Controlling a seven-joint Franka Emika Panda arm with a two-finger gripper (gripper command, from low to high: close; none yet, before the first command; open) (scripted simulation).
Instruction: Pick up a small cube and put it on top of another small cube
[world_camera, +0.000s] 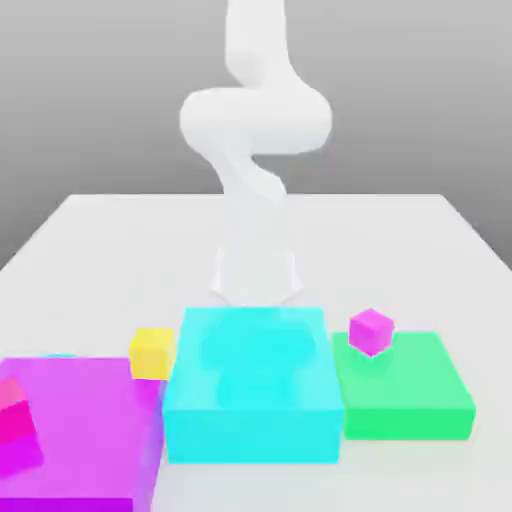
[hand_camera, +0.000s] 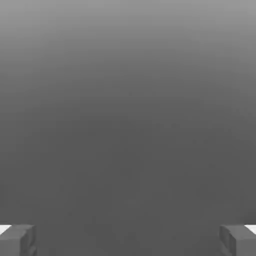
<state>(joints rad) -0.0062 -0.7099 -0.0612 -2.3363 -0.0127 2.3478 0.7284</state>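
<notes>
The magenta-violet small cube rests on the far left corner of a flat green block, on the exterior view's right. A thin sky-blue sliver peeks over the far edge of the purple block; I cannot tell whether it is the small cyan cube. The white arm comes down behind the large cyan block, its base showing on the table. In the hand view my gripper is open, its two grey fingertips far apart with nothing between them and only plain grey beyond.
A small yellow cube stands between the purple and cyan blocks. A hot-pink cube lies on the large flat purple block at the exterior view's left. The white table stretches behind the blocks.
</notes>
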